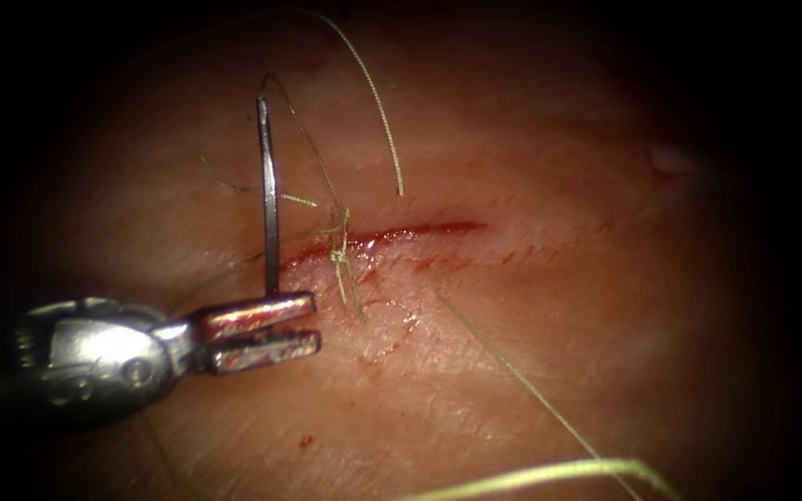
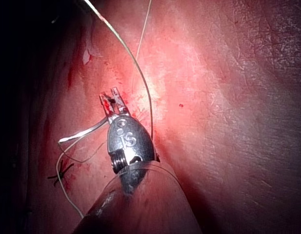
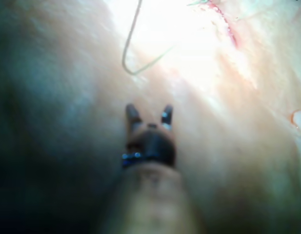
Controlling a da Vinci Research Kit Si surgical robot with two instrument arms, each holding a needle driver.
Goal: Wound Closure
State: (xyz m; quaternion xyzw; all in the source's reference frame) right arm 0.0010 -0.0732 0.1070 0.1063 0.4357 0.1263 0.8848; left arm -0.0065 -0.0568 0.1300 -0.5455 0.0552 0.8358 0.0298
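Observation:
My left tool (image 1: 316,323) comes in from the lower left, just below the left end of the cut (image 1: 401,230). Its jaws grip the needle (image 1: 269,195) near one end. The needle stands free of the tissue (image 1: 531,353), rising straight across the cut's left end, with the thread (image 1: 313,148) leaving its top end. That thread runs down to a knot (image 1: 337,252) on the cut. In the left wrist view the needle (image 2: 84,132) sticks out sideways from the left tool (image 2: 110,93). My right tool (image 3: 149,108) hovers over bare tissue, open and holding nothing.
Red fluid (image 1: 420,228) lines the cut and spots the tissue below it. A loose strand (image 1: 378,111) arcs above the cut, another strand (image 1: 531,385) runs to the lower right, and a thick strand (image 1: 549,473) crosses the bottom. A thread loop (image 3: 133,48) lies beyond the right tool.

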